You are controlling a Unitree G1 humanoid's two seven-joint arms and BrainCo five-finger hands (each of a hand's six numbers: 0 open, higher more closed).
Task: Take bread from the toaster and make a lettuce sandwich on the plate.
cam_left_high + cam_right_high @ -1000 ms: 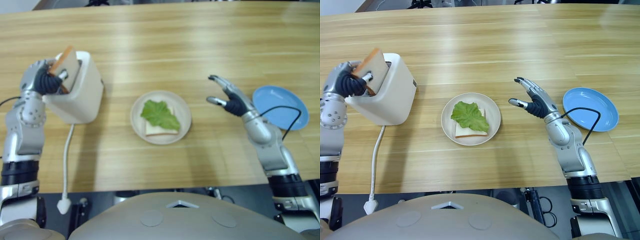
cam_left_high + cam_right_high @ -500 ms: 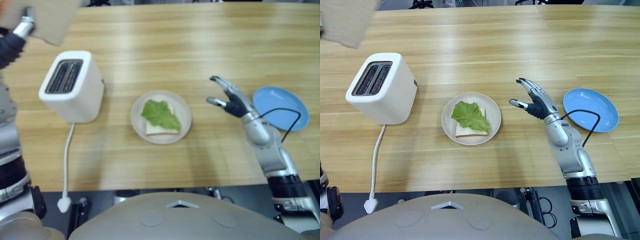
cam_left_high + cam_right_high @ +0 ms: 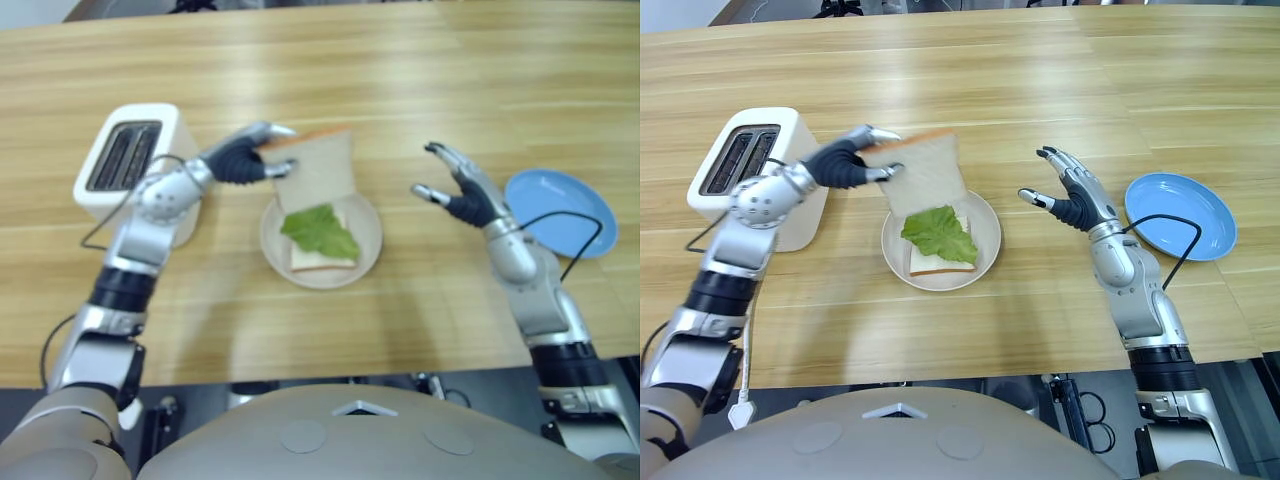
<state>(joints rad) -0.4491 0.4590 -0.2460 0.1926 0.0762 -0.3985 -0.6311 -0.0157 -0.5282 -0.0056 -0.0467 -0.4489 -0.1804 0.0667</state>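
Left eye view: the left hand (image 3: 240,160) holds one bread slice (image 3: 318,170) by its left edge, fingers clamped on the crust. The slice hangs tilted over the far rim of the plate (image 3: 372,238) and appears clear of it. On the plate lies a lower slice (image 3: 312,262) with a lettuce (image 3: 320,232) leaf on top. The toaster (image 3: 125,165) stands on the table (image 3: 420,70) at the left, just beside the left forearm, and its slots look empty. The right hand (image 3: 462,195) hovers to the right of the plate, fingers apart, holding nothing.

Right eye view: the held slice overlaps the far edge of the lettuce from this angle. I cannot tell how high it sits above the leaf. A blue plate (image 3: 1180,215) lies beyond the right hand, well apart from the sandwich.

Handling, as I judge it:
- The slice is light, soft and easily dented or torn.
- The crust is its stiffest part, so the present edge grip is the correct hold. Keep pressure low.
- Held by one edge, the slice may sag.
- The lettuce is limp and light, so a dragged slice could push it off.

I would lower the slice flat, square to the lower slice, then spread the fingers before withdrawing sideways.
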